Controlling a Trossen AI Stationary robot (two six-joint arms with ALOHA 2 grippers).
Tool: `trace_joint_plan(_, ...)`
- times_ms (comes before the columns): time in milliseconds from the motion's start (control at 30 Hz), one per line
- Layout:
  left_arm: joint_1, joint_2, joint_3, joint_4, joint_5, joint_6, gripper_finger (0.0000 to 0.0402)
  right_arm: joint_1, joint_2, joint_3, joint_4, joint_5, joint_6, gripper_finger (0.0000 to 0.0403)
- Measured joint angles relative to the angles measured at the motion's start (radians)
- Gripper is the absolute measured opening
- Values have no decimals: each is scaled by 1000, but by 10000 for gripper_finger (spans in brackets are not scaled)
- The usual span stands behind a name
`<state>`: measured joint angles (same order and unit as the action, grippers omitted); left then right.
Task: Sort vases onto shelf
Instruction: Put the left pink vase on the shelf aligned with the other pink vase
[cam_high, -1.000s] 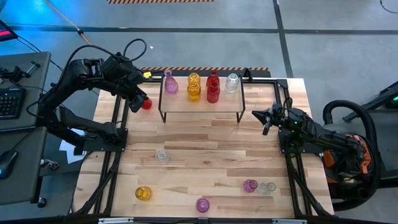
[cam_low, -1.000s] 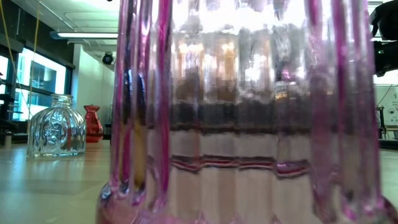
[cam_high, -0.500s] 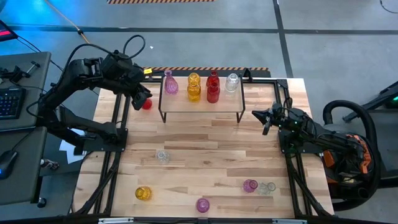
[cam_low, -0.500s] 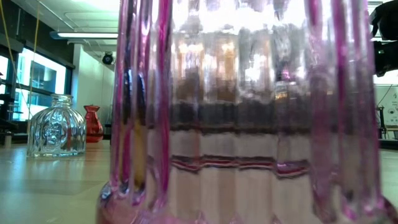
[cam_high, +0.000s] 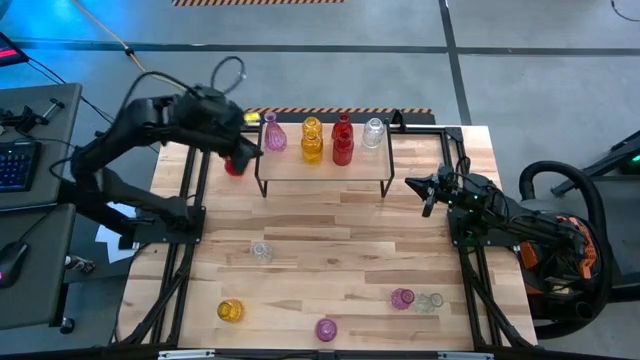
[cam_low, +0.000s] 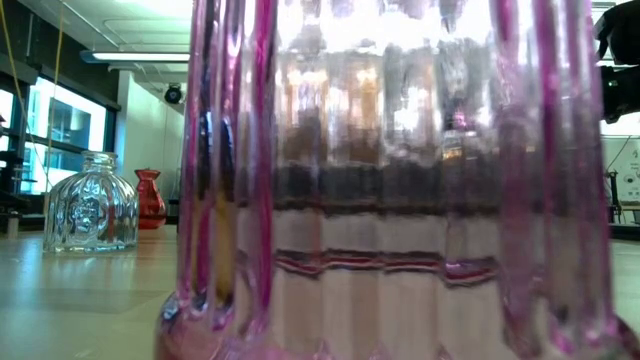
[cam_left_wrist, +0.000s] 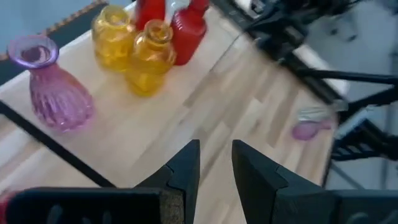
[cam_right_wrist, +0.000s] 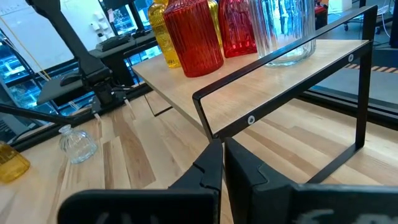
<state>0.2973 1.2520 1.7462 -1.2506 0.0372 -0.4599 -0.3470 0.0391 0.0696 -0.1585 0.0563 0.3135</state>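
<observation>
I am working over a butcher-block surface (cam_high: 330, 240) on a grey shop floor, with a lit room and windows showing beyond it in the low view. At the surface's far edge the shelf (cam_high: 325, 170) is standing, carrying a pink vase (cam_high: 274, 137), two yellow vases (cam_high: 312, 141), two red vases (cam_high: 342, 141) and a clear vase (cam_high: 373, 132), grouped by colour, apparently the sorting scheme. I am holding the left gripper (cam_high: 240, 158) just beside the shelf's left end, its jaws partly open and empty, above a small red vase (cam_high: 233, 166) on the surface. The right gripper (cam_high: 428, 190) is waiting with jaws closed beside the shelf's right end. Unsorted vases are lying nearer me: clear (cam_high: 261, 250), yellow (cam_high: 230, 311), magenta (cam_high: 326, 329), and a magenta (cam_high: 402, 298) and clear (cam_high: 430, 301) pair.
</observation>
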Motion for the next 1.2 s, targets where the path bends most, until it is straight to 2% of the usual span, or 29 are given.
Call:
trace_joint_plan(100, -60, 45, 0, -9, -77, -9, 85, 0, 0, 0, 0, 0, 0, 0)
trace_joint_plan(233, -153, 100, 0, 25, -107, -7, 85, 0, 0, 0, 0, 0, 0, 0)
trace_joint_plan(400, -258, 156, 0, 61, -230, -8, 86, 0, 0, 0, 0, 0, 0, 0)
trace_joint_plan(467, -296, 184, 0, 62, -251, -10, 85, 0, 0, 0, 0, 0, 0, 0)
trace_joint_plan(567, -355, 224, 0, 59, -249, -9, 85, 0, 0, 0, 0, 0, 0, 0)
trace_joint_plan(667, -404, 259, 0, 71, -189, -5, 85, 0, 0, 0, 0, 0, 0, 0)
trace_joint_plan(800, -469, 309, 0, 108, -183, -8, 92, 0, 0, 0, 0, 0, 0, 0)
trace_joint_plan(1067, -554, 415, 0, 145, -203, -2, 168, 0, 0, 0, 0, 0, 0, 0)
trace_joint_plan(1200, -606, 460, 0, 156, -140, -13, 190, 0, 0, 0, 0, 0, 0, 0)
